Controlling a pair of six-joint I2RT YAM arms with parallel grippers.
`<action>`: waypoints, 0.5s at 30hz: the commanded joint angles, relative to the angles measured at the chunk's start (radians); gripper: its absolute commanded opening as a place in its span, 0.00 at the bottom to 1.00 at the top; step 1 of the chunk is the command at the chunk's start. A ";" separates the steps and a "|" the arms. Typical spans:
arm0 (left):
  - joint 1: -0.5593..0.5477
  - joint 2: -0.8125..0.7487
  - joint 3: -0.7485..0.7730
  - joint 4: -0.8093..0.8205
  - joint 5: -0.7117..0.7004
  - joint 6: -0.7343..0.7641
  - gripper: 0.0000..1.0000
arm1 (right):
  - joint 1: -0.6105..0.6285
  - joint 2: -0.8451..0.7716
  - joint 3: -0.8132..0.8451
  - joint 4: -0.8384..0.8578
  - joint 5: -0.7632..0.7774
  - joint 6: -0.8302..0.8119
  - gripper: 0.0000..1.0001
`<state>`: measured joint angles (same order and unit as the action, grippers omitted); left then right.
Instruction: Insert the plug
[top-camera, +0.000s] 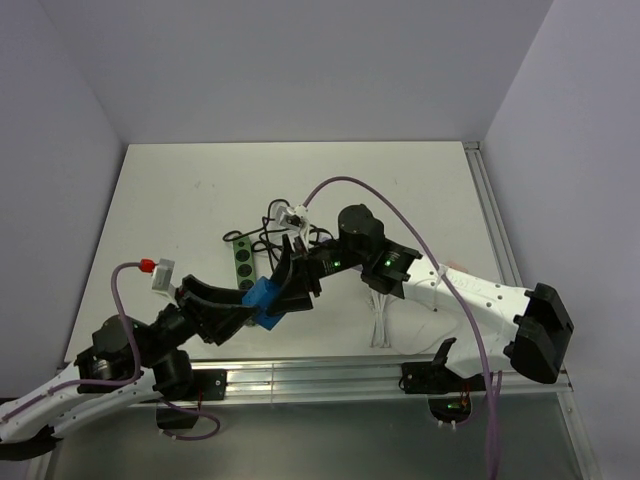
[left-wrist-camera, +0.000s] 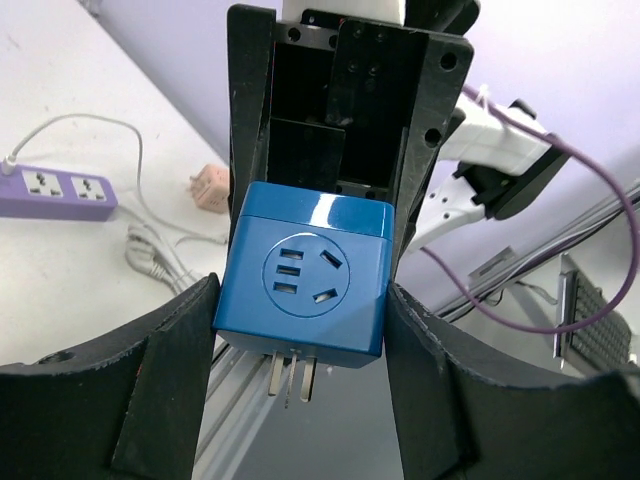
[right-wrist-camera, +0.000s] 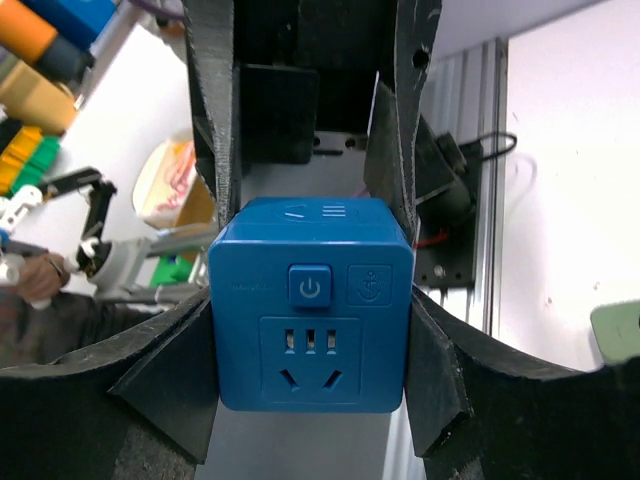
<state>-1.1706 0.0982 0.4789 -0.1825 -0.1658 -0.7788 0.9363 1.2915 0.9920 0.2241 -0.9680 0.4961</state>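
Note:
The plug (top-camera: 262, 298) is a bright blue cube held in the air over the near middle of the table, just in front of the green power strip (top-camera: 241, 262). Both grippers are shut on it from opposite sides. In the left wrist view my left gripper (left-wrist-camera: 302, 335) presses its black fingers (left-wrist-camera: 180, 345) flat against the sides of the plug (left-wrist-camera: 305, 285), whose metal prongs (left-wrist-camera: 290, 378) point down. The right wrist view shows my right gripper (right-wrist-camera: 310, 345) clamping the plug (right-wrist-camera: 310, 320) by two other sides, its power button facing the camera.
A tangle of black cable (top-camera: 268, 228) lies behind the strip. A white cable bundle (top-camera: 380, 325) lies under the right arm. An aluminium rail (top-camera: 300, 380) runs along the near table edge.

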 joint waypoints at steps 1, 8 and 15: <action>0.002 -0.061 -0.002 -0.002 -0.064 -0.022 0.00 | -0.028 -0.037 0.007 0.237 -0.021 0.119 0.31; 0.002 -0.041 0.018 -0.006 -0.051 -0.007 0.00 | -0.024 0.008 0.022 0.323 -0.051 0.177 0.38; 0.002 -0.022 0.027 -0.015 -0.054 0.003 0.00 | -0.019 0.032 0.054 0.347 -0.077 0.194 0.10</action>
<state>-1.1709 0.0692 0.4786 -0.1566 -0.2138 -0.7906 0.9298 1.3407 0.9890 0.4118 -0.9775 0.6559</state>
